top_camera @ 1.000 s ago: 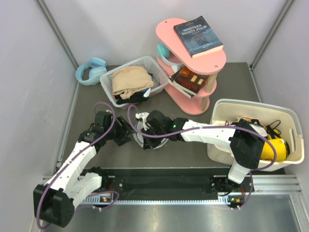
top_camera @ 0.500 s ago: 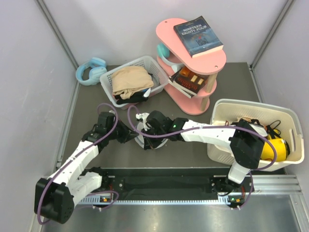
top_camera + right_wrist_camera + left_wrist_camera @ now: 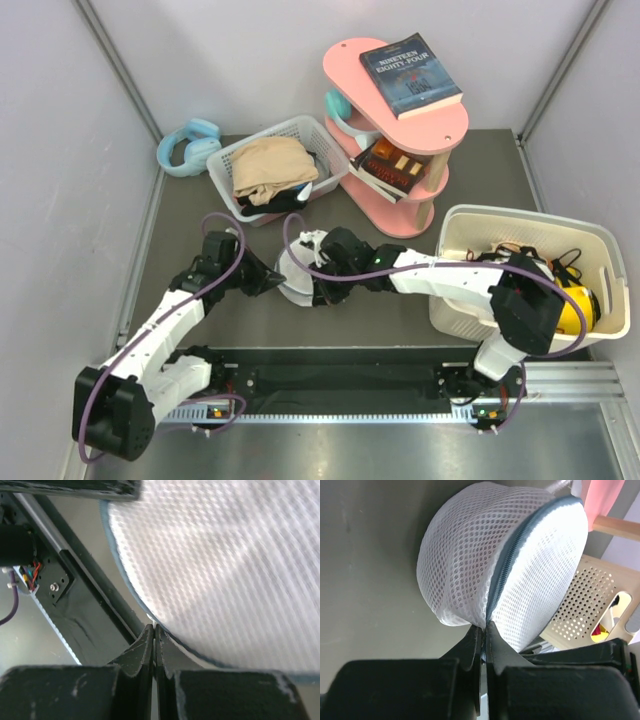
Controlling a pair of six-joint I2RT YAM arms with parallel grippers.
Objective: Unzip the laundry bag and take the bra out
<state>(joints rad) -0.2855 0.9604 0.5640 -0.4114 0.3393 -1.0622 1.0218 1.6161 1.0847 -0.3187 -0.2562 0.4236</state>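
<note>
The laundry bag [image 3: 295, 271], a round white mesh pouch with a blue-grey zipper band [image 3: 520, 545], sits tipped on its side on the dark table between both grippers. My left gripper [image 3: 272, 281] comes from the left and is shut on the bag's edge right at the zipper line [image 3: 484, 627]. My right gripper [image 3: 318, 288] reaches in from the right and is shut on the rim of the bag [image 3: 154, 627], whose mesh [image 3: 225, 555] fills that view. The zipper looks closed along the stretch I can see. The bra is hidden.
A white slatted basket [image 3: 222, 160] holding beige cloth stands behind the bag, with blue headphones [image 3: 188, 145] to its left. A pink shelf [image 3: 400, 130] with books is at back right. A cream tub [image 3: 520, 215] stands at the right. The black base rail [image 3: 330, 380] runs along the near edge.
My left gripper moved in to the bag and shut on its zipper edge. The right arm shifted a little to the right, and the bag tipped up between the two grippers.
</note>
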